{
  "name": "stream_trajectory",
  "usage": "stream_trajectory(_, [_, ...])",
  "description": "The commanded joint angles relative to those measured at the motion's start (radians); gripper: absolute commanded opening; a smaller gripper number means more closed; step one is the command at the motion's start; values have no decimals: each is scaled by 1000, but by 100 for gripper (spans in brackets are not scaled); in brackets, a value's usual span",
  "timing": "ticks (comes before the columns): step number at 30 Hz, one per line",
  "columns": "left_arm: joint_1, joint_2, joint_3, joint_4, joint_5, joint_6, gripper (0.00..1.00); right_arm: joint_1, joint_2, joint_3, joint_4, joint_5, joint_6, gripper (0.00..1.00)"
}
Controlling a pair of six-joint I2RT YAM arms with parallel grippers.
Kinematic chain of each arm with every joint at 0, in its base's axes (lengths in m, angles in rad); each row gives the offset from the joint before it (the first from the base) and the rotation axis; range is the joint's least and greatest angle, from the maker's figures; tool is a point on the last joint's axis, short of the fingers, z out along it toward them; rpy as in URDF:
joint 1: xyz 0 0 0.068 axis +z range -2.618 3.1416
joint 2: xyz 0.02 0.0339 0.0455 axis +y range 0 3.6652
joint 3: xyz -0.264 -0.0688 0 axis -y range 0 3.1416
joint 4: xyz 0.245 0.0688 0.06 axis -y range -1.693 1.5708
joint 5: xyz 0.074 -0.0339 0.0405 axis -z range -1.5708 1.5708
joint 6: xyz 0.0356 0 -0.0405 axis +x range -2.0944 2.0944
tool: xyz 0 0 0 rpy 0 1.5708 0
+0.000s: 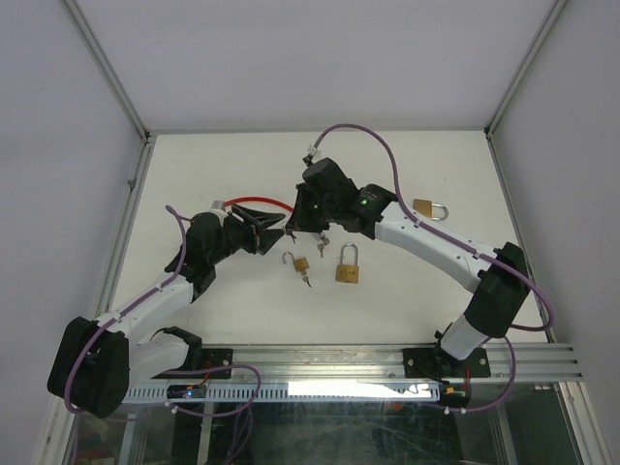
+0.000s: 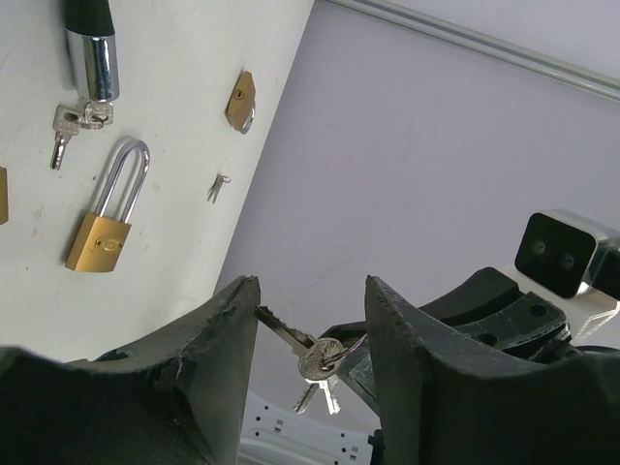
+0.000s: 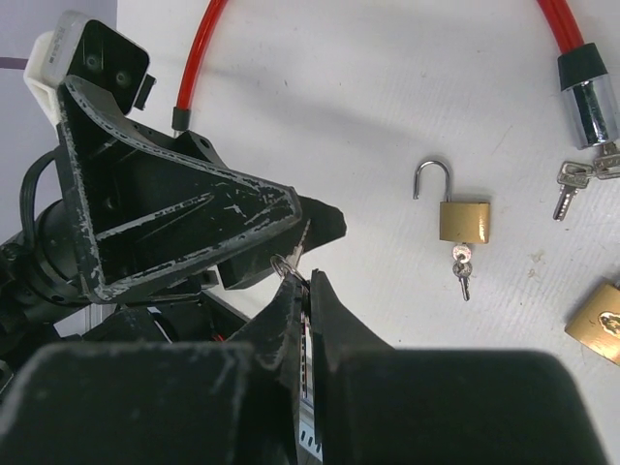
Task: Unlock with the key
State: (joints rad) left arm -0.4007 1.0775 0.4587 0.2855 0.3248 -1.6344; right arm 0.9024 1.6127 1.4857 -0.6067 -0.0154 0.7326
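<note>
Aloft, key point(image 2: 283, 332) between wide-apart left fingers point(image 2: 218, 354), tight within right fingers point(image 3: 339, 325).

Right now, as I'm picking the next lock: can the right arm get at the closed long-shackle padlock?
Probably yes: the padlock lies uncovered close to the right gripper, which is shut on a key; the left gripper is on the other side.

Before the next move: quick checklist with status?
1. Right gripper shut on silver key bunch: ok.
2. Left gripper open around a key blade: ok.
3. Small brass padlock with open shackle, key inserted: ok.
4. Larger brass padlock with shackle closed, no key in it: not ok.
5. Held key matches that padlock: cannot tell.
</note>
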Motion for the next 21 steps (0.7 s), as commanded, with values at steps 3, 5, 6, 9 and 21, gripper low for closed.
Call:
stream_trajectory(3, [-12, -34, -14, 81, -9, -6, 41, 6, -52, -8, 8, 43, 5, 0])
stream_trajectory(5, [-12, -32, -13, 81, -9, -5, 36, 6, -52, -6, 7, 45, 5, 0])
stream_trajectory(6, [-11, -30, -13, 81, -9, -5, 35, 6, -51, -6, 7, 45, 5, 0])
stream_trajectory(9, [-12, -27, -15, 80, -10, -3, 28, 5, -50, -1, 7, 44, 3, 0])
stream_trajectory(21, [-12, -50, -20, 69, -65, 97, 0, 6, -46, 0, -1, 28, -35, 0])
